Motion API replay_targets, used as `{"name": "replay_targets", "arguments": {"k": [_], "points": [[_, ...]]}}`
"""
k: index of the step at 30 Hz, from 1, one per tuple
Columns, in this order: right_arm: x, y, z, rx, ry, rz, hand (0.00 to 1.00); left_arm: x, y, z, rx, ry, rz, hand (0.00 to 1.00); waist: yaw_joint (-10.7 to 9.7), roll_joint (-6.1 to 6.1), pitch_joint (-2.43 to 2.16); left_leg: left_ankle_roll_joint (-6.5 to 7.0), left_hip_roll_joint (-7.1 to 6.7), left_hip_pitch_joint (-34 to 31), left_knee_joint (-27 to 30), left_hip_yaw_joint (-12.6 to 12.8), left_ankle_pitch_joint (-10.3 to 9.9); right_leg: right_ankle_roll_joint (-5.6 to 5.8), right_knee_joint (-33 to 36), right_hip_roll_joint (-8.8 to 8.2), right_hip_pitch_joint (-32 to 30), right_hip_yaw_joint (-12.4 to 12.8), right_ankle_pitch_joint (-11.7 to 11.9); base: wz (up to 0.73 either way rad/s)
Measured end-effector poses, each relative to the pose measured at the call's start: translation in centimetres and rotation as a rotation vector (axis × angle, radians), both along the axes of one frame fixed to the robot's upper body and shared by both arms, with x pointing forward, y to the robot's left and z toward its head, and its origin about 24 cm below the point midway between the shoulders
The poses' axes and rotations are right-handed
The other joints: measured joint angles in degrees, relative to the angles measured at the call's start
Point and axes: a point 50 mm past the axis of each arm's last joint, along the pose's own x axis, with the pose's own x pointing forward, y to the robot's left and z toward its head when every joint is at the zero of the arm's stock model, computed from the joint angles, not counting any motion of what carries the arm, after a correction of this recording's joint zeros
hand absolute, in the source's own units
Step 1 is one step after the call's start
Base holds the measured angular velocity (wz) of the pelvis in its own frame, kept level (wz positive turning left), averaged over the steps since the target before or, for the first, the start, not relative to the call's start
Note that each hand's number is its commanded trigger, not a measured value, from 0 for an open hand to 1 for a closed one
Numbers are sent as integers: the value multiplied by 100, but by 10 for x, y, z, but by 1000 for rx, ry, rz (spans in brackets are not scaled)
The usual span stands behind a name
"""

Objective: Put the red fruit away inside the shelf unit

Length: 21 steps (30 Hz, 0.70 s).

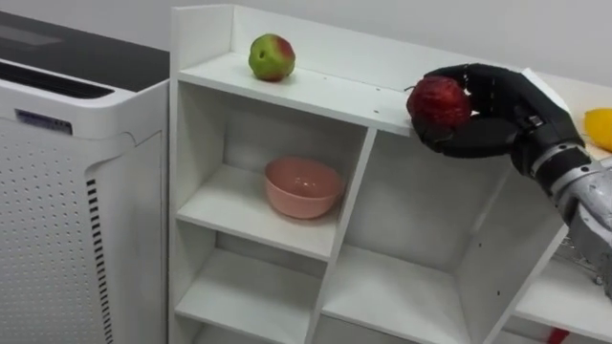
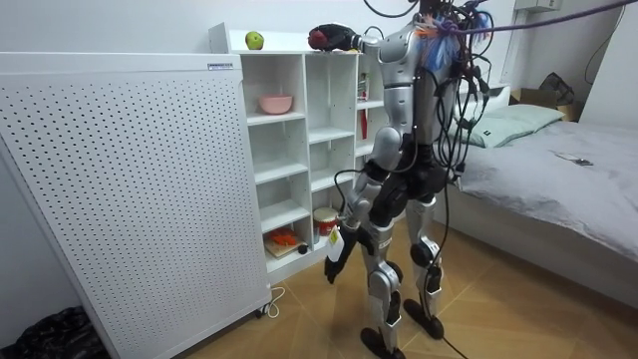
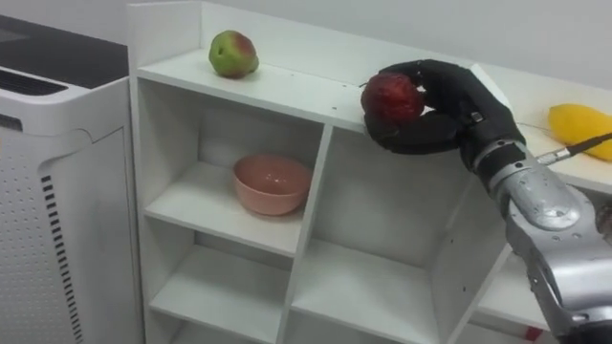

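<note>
The right hand [image 1: 497, 124] was seen curled tight round the red apple [image 1: 439, 101], held right at the front edge of the closet [image 1: 316, 96] top. A green apple [image 1: 272, 57] was set further left up there, and a pink bowl [image 1: 303, 186] was kept in the compartment below. The left hand [image 2: 334, 261] was hung low by the thigh.
</note>
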Motion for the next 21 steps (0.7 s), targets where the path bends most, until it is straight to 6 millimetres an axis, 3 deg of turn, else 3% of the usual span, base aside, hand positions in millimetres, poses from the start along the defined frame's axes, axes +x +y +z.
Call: {"name": "replay_targets", "arguments": {"k": [6,14,19,21], "points": [[-30,33,-9,-66,-32,174,100,2,-2,-1,14,-19,-13,0,-23,183,-15,7,2,11,-2,137,5,0,2,-6,-19,178,0,-12],[-61,56,-8,-67,-100,295,100,-10,-7,-5,22,8,-22,0,-130,247,-25,8,21,20,-6,244,5,-5,12,0,-46,237,3,-5],[-70,65,-34,3,-25,350,100,-9,-8,-5,22,4,-26,0,-116,261,-24,8,17,18,5,247,5,-6,15,-5,-41,233,6,0],[-72,64,-56,60,54,341,100,-9,-12,-6,23,8,-59,0,-121,315,-11,11,8,-2,26,241,3,-6,16,-16,-43,215,7,2]]}}
